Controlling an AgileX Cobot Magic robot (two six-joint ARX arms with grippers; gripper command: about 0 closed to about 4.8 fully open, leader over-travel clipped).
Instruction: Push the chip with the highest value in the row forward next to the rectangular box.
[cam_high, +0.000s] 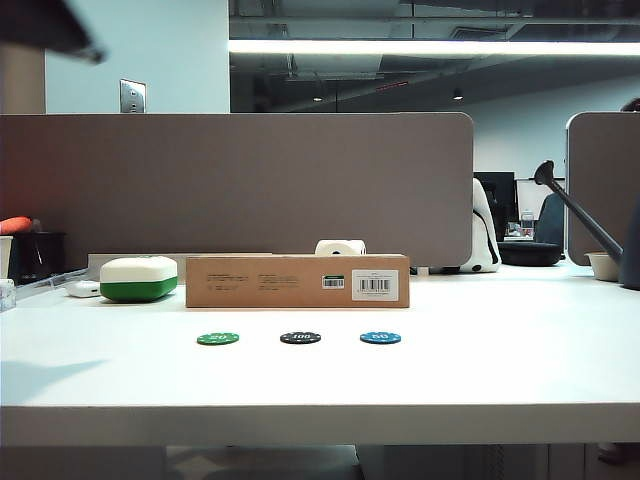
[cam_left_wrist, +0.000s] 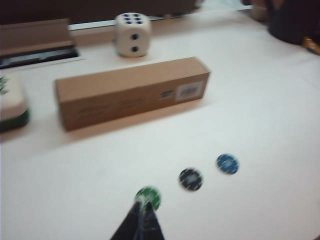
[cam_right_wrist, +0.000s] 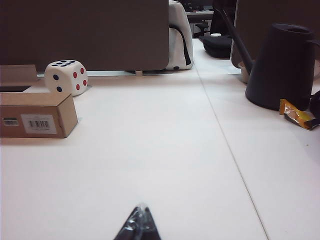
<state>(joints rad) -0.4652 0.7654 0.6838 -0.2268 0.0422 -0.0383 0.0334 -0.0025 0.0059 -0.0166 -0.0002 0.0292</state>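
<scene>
Flat round black chip (cam_high: 300, 338) lies before the cardboard box (cam_high: 297, 281); left gripper (cam_left_wrist: 142, 216) and right gripper (cam_right_wrist: 139, 220) hover above the worktop (cam_high: 480, 350), fingers clenched.

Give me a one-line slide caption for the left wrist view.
Left gripper hovers high above the worktop; black chip and blue chip sit short of the box.
</scene>
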